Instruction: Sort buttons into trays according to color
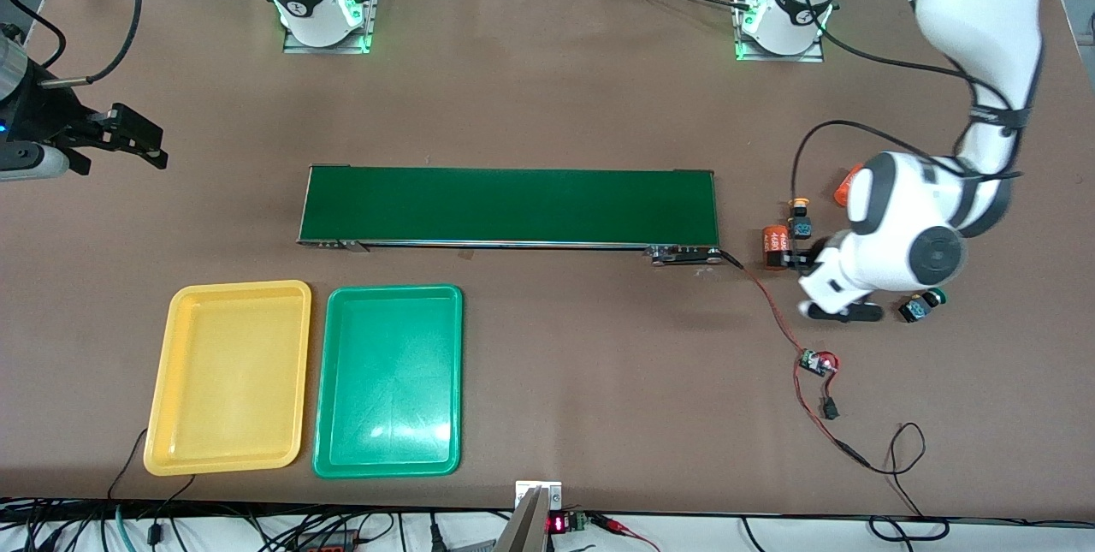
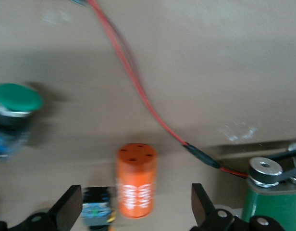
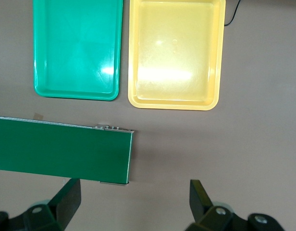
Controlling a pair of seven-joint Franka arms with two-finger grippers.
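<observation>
Buttons (image 1: 801, 218) sit near the belt (image 1: 509, 205) end: light, rigid, slick caps, so pinch the boxy body. Left hand (image 2: 133, 211) spread over them; right hand (image 3: 133, 204) spread, waiting. Trays (image 1: 231, 376) hold 0.

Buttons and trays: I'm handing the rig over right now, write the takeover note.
Left gripper: open, low over the cluster at the left arm's end of the conveyor belt, straddling an orange cylinder and a button.
Right gripper: open, holding nothing, waiting above the belt's right-arm end.
Visible buttons: a yellow-orange-capped button and a green-capped button, both on the table.
Yellow tray and green tray: nothing in either.
Done: nothing sorted. Left: every button.
</observation>
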